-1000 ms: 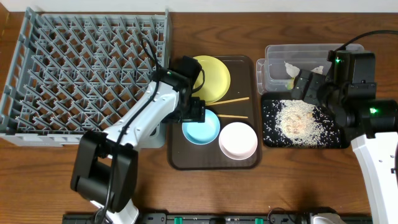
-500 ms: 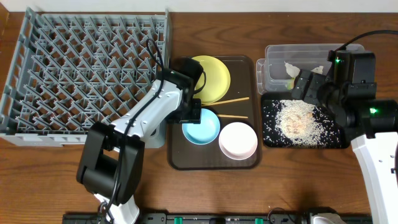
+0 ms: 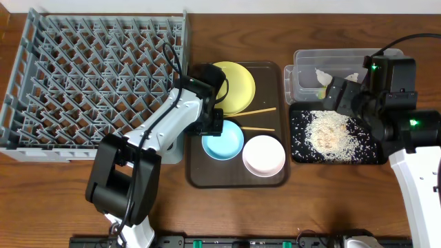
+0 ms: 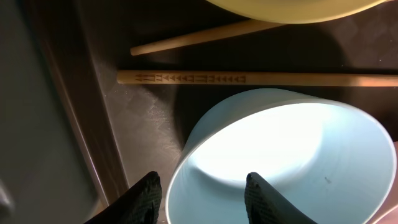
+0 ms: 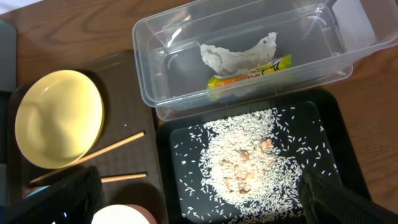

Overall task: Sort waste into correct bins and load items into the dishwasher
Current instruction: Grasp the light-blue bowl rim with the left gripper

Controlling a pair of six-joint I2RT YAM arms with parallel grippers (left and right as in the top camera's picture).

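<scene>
At surface's right edge: we see wrapper, tissue in tub; rice on black tray.
Rack: bare; plate, white bowl unloaded.
Left gripper: jaws half-spread astride blue bowl rim.
Right gripper: jaws wide, empty.

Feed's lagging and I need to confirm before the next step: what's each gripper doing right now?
Left gripper: jaws astride the rim of the light blue bowl; whether it is gripped cannot be told.
Right gripper: open, holding nothing.

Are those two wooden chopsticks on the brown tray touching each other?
Apart. The left wrist view shows bare tray between the upper chopstick and the lower chopstick; overhead, their far ends also lie separate.
</scene>
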